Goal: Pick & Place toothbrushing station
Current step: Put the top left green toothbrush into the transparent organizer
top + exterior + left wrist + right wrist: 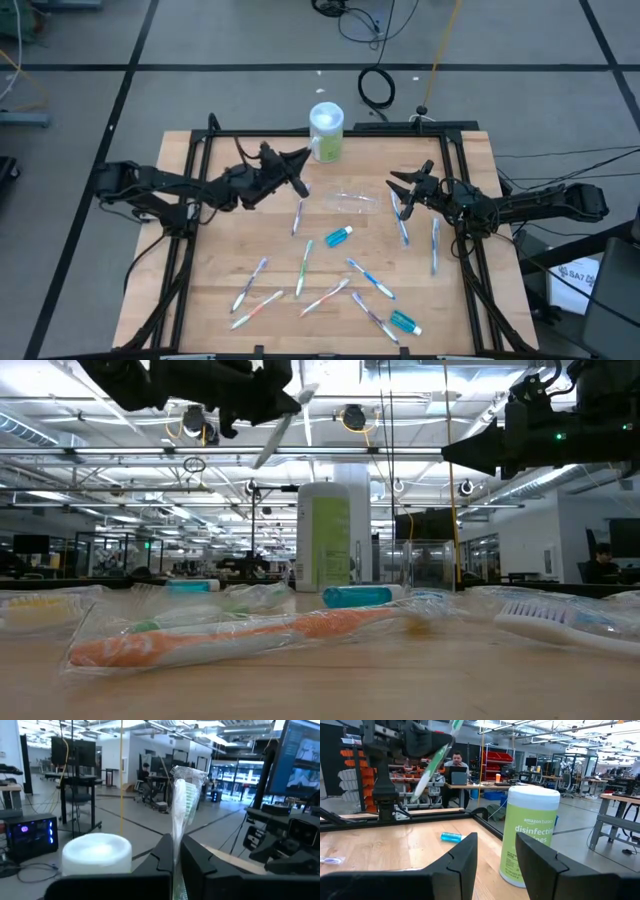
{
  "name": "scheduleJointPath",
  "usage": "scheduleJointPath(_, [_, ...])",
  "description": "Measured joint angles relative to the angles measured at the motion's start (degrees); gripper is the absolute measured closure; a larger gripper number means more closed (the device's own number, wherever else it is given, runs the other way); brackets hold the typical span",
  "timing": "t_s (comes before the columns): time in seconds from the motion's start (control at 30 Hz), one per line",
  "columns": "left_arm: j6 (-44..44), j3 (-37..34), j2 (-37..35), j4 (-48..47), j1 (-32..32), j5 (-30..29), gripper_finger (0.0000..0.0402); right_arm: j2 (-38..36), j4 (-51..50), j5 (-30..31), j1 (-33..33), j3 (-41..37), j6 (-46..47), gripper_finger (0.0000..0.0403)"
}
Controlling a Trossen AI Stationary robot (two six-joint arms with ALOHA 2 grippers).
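Observation:
My left gripper [292, 168] is shut on a wrapped white-and-green toothbrush [184, 795], held above the table near a white wipes canister [326, 130]. It also shows high up in the low view [275, 432]. My right gripper [402, 186] is open and empty above the table's right side, its fingers apart in the right wrist view [495, 862]. Several wrapped toothbrushes [303, 268] lie flat on the table. Teal tubes lie at the middle [340, 236] and near right [403, 322]. A clear plastic holder stands on the table between the grippers. My left gripper pinches the toothbrush's wrapped handle [175, 851] between its two fingers. The bristle end [187, 790] sticks out past the fingertips. The toothbrush is lifted clear of the table and slants in the hold [270, 442].
The wipes canister [530, 835] stands upright at the table's far middle. A black frame rail [190, 200] runs along the table's sides. Two toothbrushes [434, 245] lie near the right rail under my right arm. A person sits at a desk beyond the table [456, 762].

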Motion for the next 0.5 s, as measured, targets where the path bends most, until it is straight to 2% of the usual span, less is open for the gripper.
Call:
scheduleJointPath(0.2, [0.2,0.0,6.6,7.2,0.0,0.0,0.0395,0.0,0.0,0.0,0.0,0.0,0.0,0.0277])
scheduleJointPath(0.5, [0.2,0.0,18.1,29.6,0.5,4.8,0.0396,0.0,0.0,0.1,0.0,0.0,0.0,0.0277])
